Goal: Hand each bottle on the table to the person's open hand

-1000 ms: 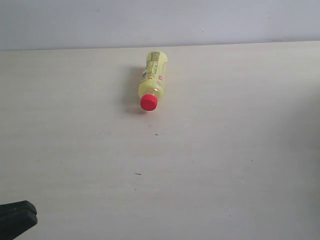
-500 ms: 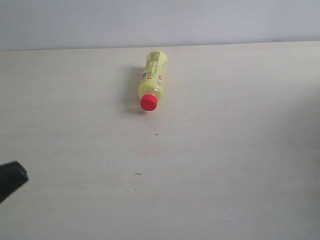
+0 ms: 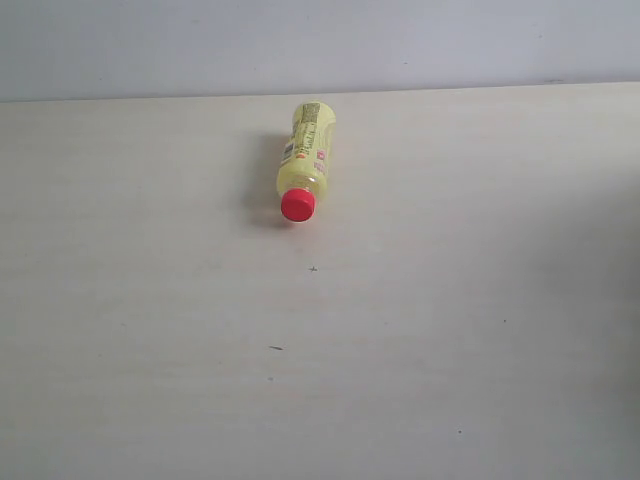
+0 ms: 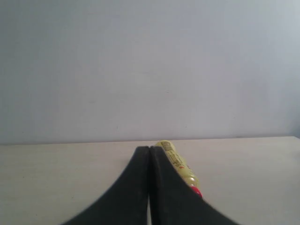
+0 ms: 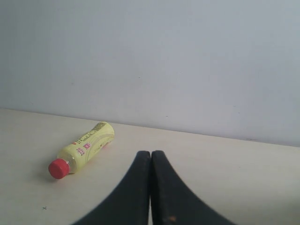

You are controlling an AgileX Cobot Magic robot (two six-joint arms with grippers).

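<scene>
A yellow bottle point(image 3: 305, 152) with a red cap point(image 3: 297, 204) lies on its side on the pale table point(image 3: 450, 300), near the far edge, cap toward the camera. It also shows in the left wrist view as the yellow bottle point(image 4: 180, 166), partly behind the fingers, and in the right wrist view as the yellow bottle point(image 5: 84, 147). My left gripper point(image 4: 149, 151) is shut with nothing in it. My right gripper point(image 5: 151, 154) is shut and empty too. Neither gripper appears in the exterior view. The person's open hand is out of view.
A plain pale wall point(image 3: 320, 45) runs behind the table's far edge. A few tiny dark specks point(image 3: 275, 348) mark the tabletop.
The black left gripper at the exterior view's lower left rose, then left the frame. The bottle has not moved.
</scene>
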